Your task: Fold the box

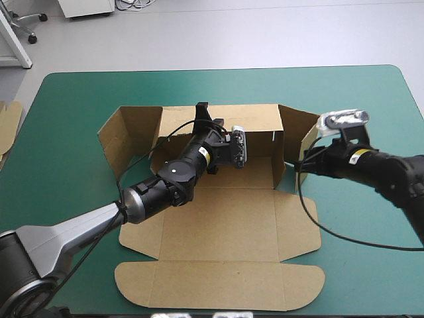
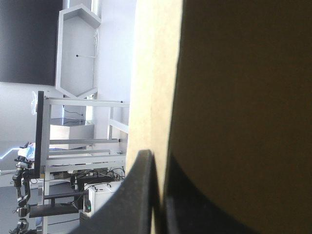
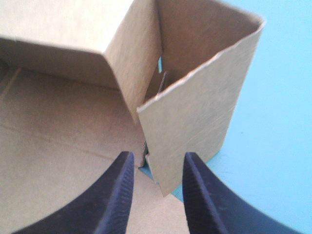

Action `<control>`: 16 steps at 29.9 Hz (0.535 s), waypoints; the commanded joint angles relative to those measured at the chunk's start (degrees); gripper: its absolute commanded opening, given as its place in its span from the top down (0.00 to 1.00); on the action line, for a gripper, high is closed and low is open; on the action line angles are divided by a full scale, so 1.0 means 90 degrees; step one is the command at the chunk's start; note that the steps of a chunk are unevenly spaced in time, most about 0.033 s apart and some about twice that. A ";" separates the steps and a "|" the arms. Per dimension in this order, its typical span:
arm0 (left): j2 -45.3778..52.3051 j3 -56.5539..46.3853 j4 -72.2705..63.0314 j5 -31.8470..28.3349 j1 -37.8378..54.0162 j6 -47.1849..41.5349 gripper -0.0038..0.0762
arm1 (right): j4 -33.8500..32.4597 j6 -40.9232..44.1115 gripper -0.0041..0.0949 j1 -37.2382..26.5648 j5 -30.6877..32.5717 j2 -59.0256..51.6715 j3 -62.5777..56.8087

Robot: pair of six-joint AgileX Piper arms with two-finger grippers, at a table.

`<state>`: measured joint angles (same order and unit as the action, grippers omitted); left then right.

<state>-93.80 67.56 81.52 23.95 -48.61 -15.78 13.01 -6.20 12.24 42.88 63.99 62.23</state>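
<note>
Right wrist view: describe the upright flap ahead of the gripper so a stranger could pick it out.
On the teal-green table lies the brown box, its far wall raised. At that wall's right end a flap stands upright, its free edge ahead of the open right gripper. The left-end flap has no gripper at it.

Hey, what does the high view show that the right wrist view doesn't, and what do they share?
Only the high view: the whole box, lid flat, the left gripper at its raised far wall, spare board at the table's left edge. Only the right wrist view: the right gripper open, its fingers either side of the side flap's edge. Both: that raised flap and the box floor.
</note>
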 commanded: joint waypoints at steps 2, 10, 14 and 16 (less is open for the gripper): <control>0.0101 0.0024 -0.0449 0.0298 0.0004 -0.0313 0.97 | 0.0008 -0.0093 0.64 -0.0655 0.0580 0.0108 0.1565; 0.0101 0.0024 -0.0280 0.0300 0.0004 -0.0313 0.97 | 0.1111 -0.0874 0.63 -0.1978 0.1668 0.1758 0.3744; 0.0101 0.0024 -0.0254 0.0300 0.0004 -0.0313 0.97 | 0.1804 -0.1106 0.63 -0.2372 0.2092 0.2743 0.4368; 0.0101 0.0024 -0.0238 0.0300 0.0004 -0.0313 0.97 | 0.1842 -0.1121 0.63 -0.2399 0.2315 0.3176 0.4646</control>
<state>-94.02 67.56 83.12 24.18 -48.61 -16.26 26.24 -15.03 -8.38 63.15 89.99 99.73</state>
